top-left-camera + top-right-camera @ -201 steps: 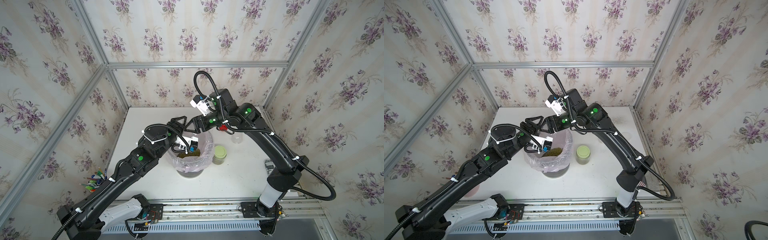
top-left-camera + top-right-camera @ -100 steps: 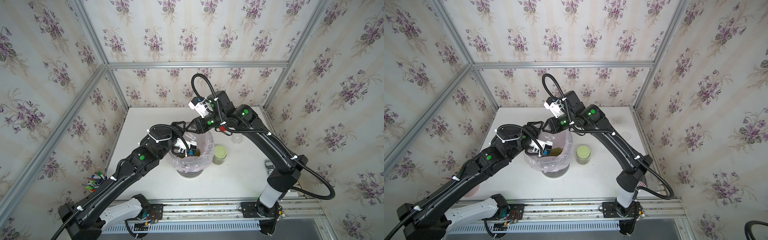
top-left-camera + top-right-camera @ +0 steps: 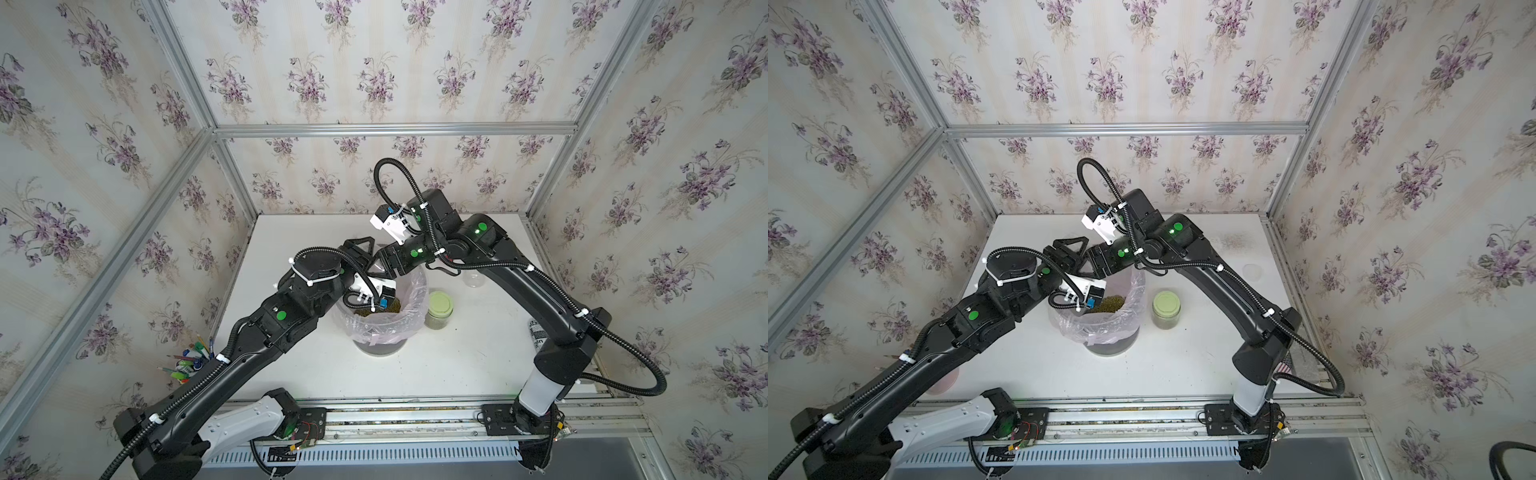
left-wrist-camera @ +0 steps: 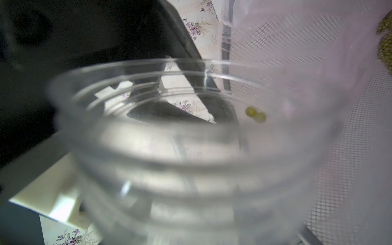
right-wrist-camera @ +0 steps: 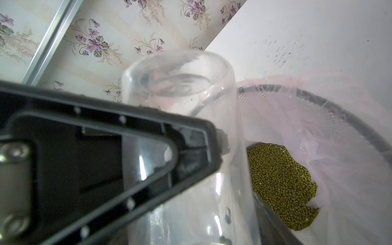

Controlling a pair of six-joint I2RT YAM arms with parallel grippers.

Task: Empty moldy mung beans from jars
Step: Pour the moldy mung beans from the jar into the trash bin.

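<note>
- Far left, past the worktop (image 3: 415, 365) edge: a bunch of coloured pens (image 3: 187, 361).
- Reaching in from the near left to the far rim of the bin: left arm (image 3: 282, 316), left jaws clamped on a clear jar (image 5: 180, 72) and spread only as wide as the jar.
- Jar tipped base-up over the far-left side of the bin and almost empty, with just two stray beans (image 4: 255, 114) showing at its wall in the left wrist view.
- Across the jar's side in the right wrist view: a black triangular finger (image 5: 169, 152), pressed against the clear wall.
- Middle of the worktop: a round mesh bin (image 3: 380, 349) lined with a pink bag (image 3: 417, 291); mung beans (image 5: 282, 188) heaped at the bottom of the bag, also seen in both top views.
- Just right of the jar, above the far rim of the bin: right jaws, at the end of the right arm (image 3: 519, 282) coming from the near right. More than half open and closing; contact with the jar unclear.
- Just right of the bin, not touching it: a second jar (image 3: 438, 311), upright, pale green lid on, greenish contents inside.
- Farther right and farther back: a small clear container (image 3: 473, 279), too faint to make out more.
</note>
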